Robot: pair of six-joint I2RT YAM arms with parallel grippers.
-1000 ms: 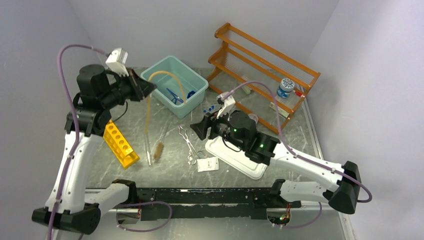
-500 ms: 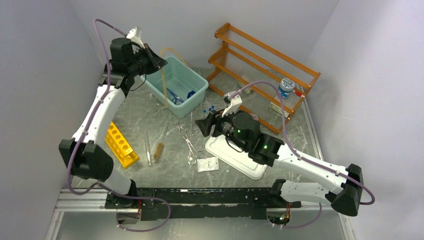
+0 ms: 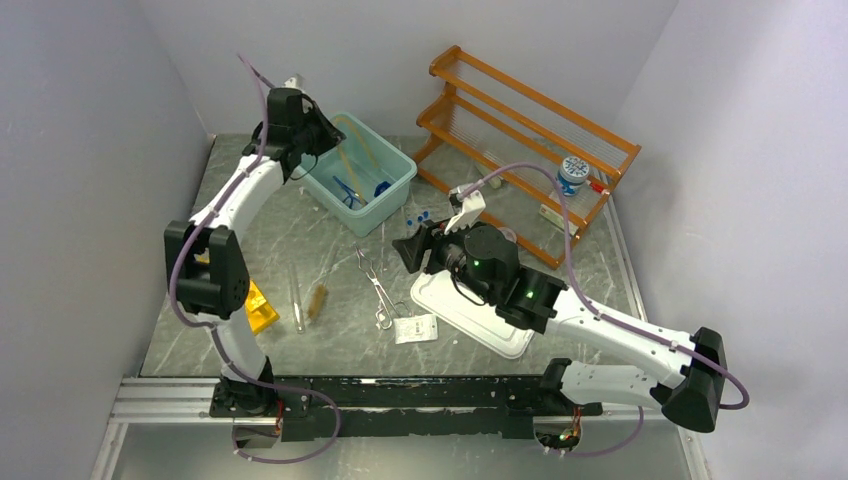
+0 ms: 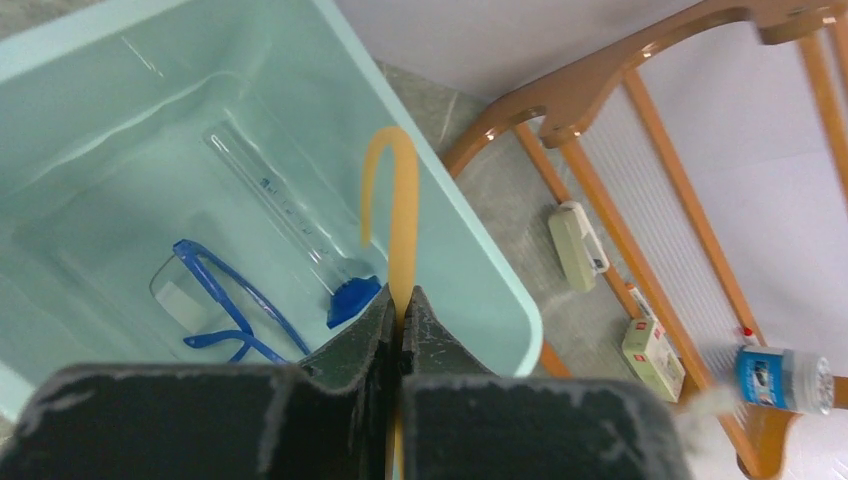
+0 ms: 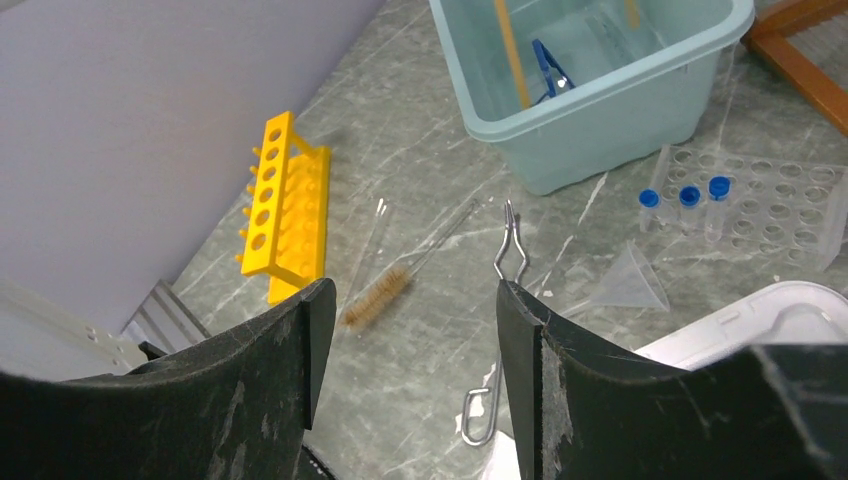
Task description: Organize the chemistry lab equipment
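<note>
Amber rubber tubing [image 4: 400, 200] is pinched between the clenched left fingers [image 4: 372, 325] and hung over the teal tub [image 4: 120, 120], presumably for dropping in. The right fingers [image 5: 300, 350] are held spread and empty above the metal tongs [image 5: 510, 245].

An orange wooden shelf [image 3: 545, 100] stands beside a teal bin [image 3: 387, 198]; a white tray [image 3: 470, 318] lies on the marbled table [image 3: 330, 345].

The counter [image 3: 290, 225] looks like grey marbled stone, smooth with a dull sheen. The bin [image 4: 480, 240] is glossy pale plastic, the shelf [image 3: 540, 98] varnished wood, the tongs [image 3: 378, 290] bright metal, the tubing [image 4: 405, 220] matt rubber.
</note>
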